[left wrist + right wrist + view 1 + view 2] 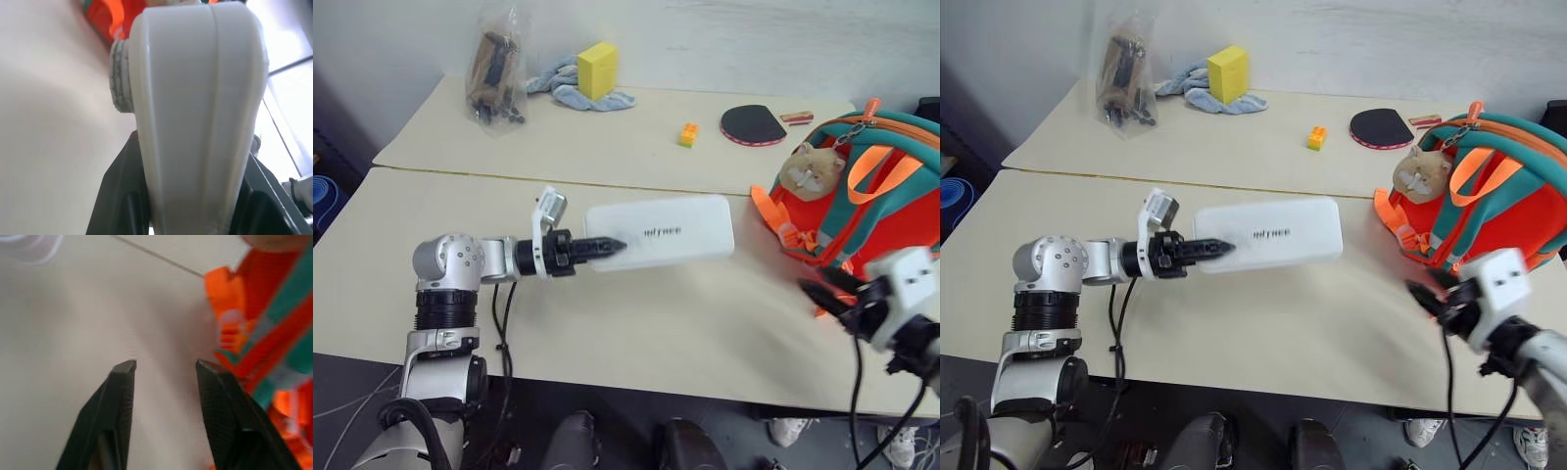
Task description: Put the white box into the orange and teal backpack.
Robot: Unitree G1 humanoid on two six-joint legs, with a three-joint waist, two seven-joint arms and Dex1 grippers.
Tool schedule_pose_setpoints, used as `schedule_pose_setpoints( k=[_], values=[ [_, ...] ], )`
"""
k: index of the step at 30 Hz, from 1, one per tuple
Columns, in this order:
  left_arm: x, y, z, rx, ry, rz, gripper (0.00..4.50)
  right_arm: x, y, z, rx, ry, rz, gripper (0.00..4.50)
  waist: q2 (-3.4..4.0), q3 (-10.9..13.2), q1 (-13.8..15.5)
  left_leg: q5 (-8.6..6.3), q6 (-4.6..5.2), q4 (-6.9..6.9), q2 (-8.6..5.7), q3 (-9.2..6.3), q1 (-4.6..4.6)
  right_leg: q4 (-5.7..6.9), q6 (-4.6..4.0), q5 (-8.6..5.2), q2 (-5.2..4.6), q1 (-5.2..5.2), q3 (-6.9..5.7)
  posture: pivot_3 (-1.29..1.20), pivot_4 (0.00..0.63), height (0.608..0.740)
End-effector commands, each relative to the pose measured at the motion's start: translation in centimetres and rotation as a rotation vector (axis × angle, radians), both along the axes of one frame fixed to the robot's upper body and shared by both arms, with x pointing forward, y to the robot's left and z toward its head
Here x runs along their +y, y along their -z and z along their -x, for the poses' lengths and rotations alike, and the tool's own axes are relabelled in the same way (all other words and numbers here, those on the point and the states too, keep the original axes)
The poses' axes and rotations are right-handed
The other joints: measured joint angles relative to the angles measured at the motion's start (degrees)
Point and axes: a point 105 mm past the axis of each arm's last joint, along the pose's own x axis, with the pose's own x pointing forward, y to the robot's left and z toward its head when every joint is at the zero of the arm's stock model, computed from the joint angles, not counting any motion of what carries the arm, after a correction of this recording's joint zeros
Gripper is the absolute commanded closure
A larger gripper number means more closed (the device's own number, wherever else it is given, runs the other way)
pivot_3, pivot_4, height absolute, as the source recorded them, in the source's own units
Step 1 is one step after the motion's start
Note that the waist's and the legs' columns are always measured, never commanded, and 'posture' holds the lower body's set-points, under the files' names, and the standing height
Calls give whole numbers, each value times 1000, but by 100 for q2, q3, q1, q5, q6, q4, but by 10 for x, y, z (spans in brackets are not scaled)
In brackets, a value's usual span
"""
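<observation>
From the head, your two eye views look forward and down over the bench point(636, 333), and they share nearly the same scene, shifted slightly sideways. Your left wrist view sits very close behind the white box point(195, 107), looking along it toward the orange and teal backpack point(115, 17). Your right wrist view looks along the right claw point(165, 366), close above the bench, with the backpack's side shared with both eye views.

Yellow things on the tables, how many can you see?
2. A big yellow sponge block stands on the blue-grey cloth at the far table's back. A little yellow-orange toy brick lies further right, near the table tennis paddle. More could hide behind the backpack.
</observation>
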Motion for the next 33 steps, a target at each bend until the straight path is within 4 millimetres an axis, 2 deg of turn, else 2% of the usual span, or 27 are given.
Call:
schedule_pose_setpoints(
  k=[1, 5, 7, 11, 14, 18, 21, 28, 30, 33],
  values=[
    [2, -24, -3, -100, -41, 34, 3161, -19, -22, 2, -58, 64, -45, 1237, 0, 0, -22, 0, -1, -1, 0, 0, 0, -1, 0, 0, 1, 0, 1, 0, 150, 740],
    [6, -34, -5, -150, -67, 39, 3161, -24, -29, -11, -69, 68, -94, 36, 1, 2, -69, 6, -7, -6, 1, 1, 4, 2, 0, 0, 5, -1, 3, 0, 150, 740],
    [7, -35, -7, -163, -83, 31, 3161, -21, -29, -19, -67, 54, -108, 36, 2, 3, -64, 8, -9, -8, 1, 0, 3, 1, 0, 0, 5, -2, 2, 0, 150, 740],
    [11, -42, -15, -223, -132, -5, 3161, -1, -34, -55, -102, -29, -244, 36, -2, 13, -151, 12, -9, -5, 0, 2, 4, 4, 2, 1, 6, -3, 5, 0, 150, 740],
    [13, -49, -28, -230, -195, -1, 3161, -4, -38, -78, -151, 13, -238, 36, -3, 15, -142, 19, -17, -8, 0, 1, -3, 8, 1, 1, 8, -17, 4, 0, 150, 740],
    [14, -55, -33, -263, -222, -8, 3161, 5, -46, -87, -192, -45, -273, 930, -2, 15, -114, 33, -16, -11, -1, 9, -34, 28, 1, 1, 7, -62, 10, 0, 150, 740],
    [16, -58, -37, -277, -249, -7, 3161, 12, -46, -88, -193, -84, -258, 1974, -2, 15, -125, 32, -14, -13, -1, 9, -45, 34, 2, 1, 7, -64, 10, 0, 150, 740],
    [17, -61, -40, -316, -268, -27, 3161, 48, -59, -63, -174, -353, -253, 4364, 0, 19, -148, 35, -15, -9, 1, 10, -42, 30, 2, 1, 8, -68, 10, 0, 150, 740],
    [16, -66, -41, -342, -268, -25, 3161, 62, -63, -52, -149, -447, -248, 4473, -2, 21, -149, 39, -18, -9, 3, 10, -39, 33, 1, 1, 10, -68, 12, 0, 150, 740],
    [13, -74, -42, -439, -258, -48, 3161, 88, -67, -23, -77, -649, -207, 4473, -3, 27, -139, 41, -19, -10, 3, 10, -38, 32, 1, 1, 10, -67, 11, 0, 150, 740]
  ],
)
